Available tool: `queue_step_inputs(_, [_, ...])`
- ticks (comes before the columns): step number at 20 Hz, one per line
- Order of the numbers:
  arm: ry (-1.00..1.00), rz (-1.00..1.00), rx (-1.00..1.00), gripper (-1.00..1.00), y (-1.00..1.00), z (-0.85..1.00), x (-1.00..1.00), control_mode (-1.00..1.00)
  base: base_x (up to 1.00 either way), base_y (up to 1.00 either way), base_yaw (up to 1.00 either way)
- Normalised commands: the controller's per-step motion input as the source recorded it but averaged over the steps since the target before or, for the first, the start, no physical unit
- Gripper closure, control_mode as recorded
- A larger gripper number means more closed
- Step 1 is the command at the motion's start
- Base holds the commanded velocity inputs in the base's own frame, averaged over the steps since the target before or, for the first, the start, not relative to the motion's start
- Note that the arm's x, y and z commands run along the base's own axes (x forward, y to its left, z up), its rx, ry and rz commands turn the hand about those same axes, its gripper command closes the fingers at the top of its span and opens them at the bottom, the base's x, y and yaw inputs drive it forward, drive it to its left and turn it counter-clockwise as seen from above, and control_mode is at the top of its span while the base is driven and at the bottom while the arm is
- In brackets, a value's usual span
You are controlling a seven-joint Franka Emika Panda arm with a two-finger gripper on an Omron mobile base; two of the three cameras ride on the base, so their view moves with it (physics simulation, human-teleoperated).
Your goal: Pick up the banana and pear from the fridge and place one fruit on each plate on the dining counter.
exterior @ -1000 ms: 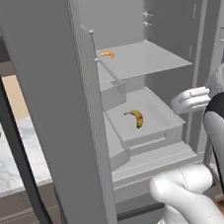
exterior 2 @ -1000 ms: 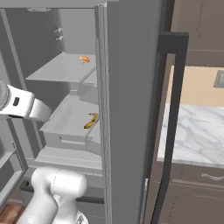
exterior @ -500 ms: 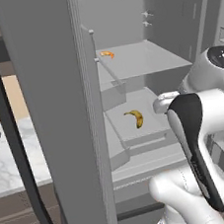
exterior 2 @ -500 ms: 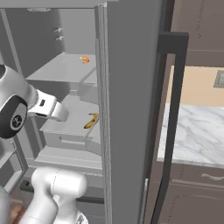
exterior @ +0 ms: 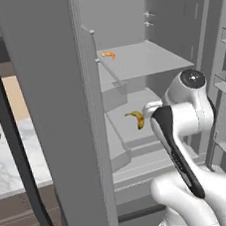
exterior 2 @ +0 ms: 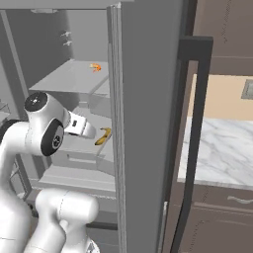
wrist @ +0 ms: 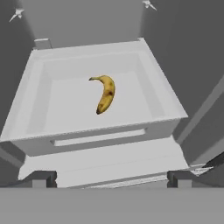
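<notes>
The fridge (exterior 2: 148, 74) stands open. The banana (exterior 2: 103, 136) lies in a white bin (exterior 2: 81, 153) near its middle, beneath a shelf (exterior 2: 74, 79) bearing a small orange item (exterior 2: 95, 67).

Left base view: behind arm, leftward, looks forward and down into open fridge (exterior: 143, 56). Right base view: same fridge interior from right, past door edge. Both share shelves and banana (exterior: 137, 118) in drawer. Hand view: close, looks down into drawer (wrist: 39, 96) at banana.
</notes>
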Motion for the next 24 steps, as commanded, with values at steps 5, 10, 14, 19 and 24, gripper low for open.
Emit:
queue_step_inputs(5, [0.04,0.00,0.01,-1.00,-0.13,-0.58,0.83,-1.00,0.00,0.00,0.00])
queue_step_inputs(10, [0.09,0.00,0.05,-1.00,-0.04,-0.44,0.49,-1.00,0.00,0.00,0.00])
queue_step_inputs(14, [0.06,0.00,0.01,-1.00,0.00,-0.19,0.34,-1.00,0.00,0.00,0.00])
queue_step_inputs(19, [0.04,0.00,0.00,-1.00,0.00,-0.15,0.49,-1.00,0.00,0.00,0.00])
queue_step_inputs(24, [0.02,0.00,0.00,-1.00,0.00,-0.27,0.51,-1.00,0.00,0.00,0.00])
